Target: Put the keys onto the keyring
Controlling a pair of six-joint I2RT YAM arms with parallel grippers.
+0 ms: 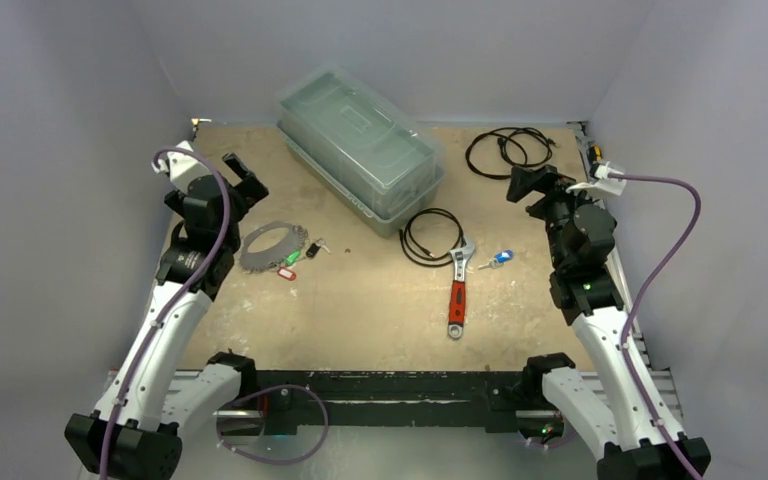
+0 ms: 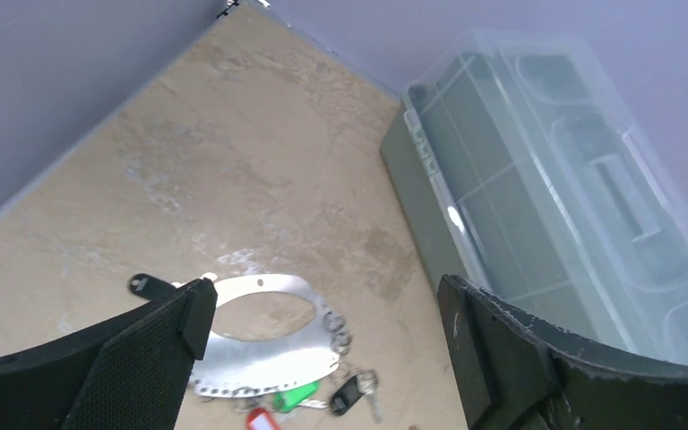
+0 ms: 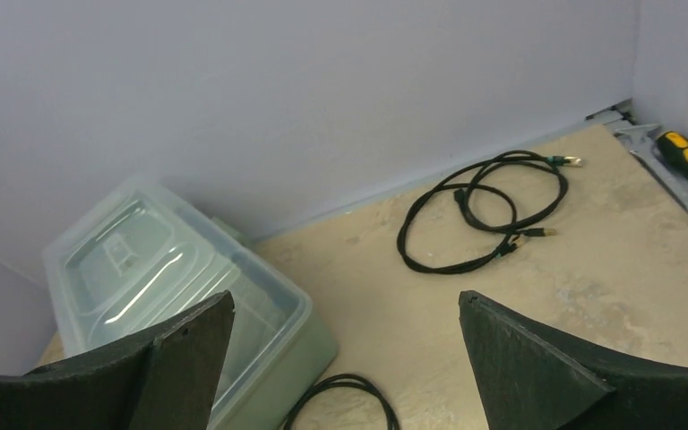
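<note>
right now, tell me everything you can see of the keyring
The keyring is a broad, flat, silvery-grey metal band bent into a loop, with small holes along its outer edge and little split rings clustered on one side. It lies flat on the table at the left, below the open left gripper, which isn't touching it. A green-tagged key, a red-tagged key and a black-tagged key sit against its rim; whether they're attached can't be told.

You have: left gripper (image 2: 327, 306), jaws wide apart, at 6 o'clock; keyring (image 2: 264, 354) between them; green-tagged key (image 2: 296, 395), red-tagged key (image 2: 261, 419) and black-tagged key (image 2: 348, 395) at its 6 o'clock edge; clear lidded box (image 2: 555, 197) at 2 o'clock.
</note>
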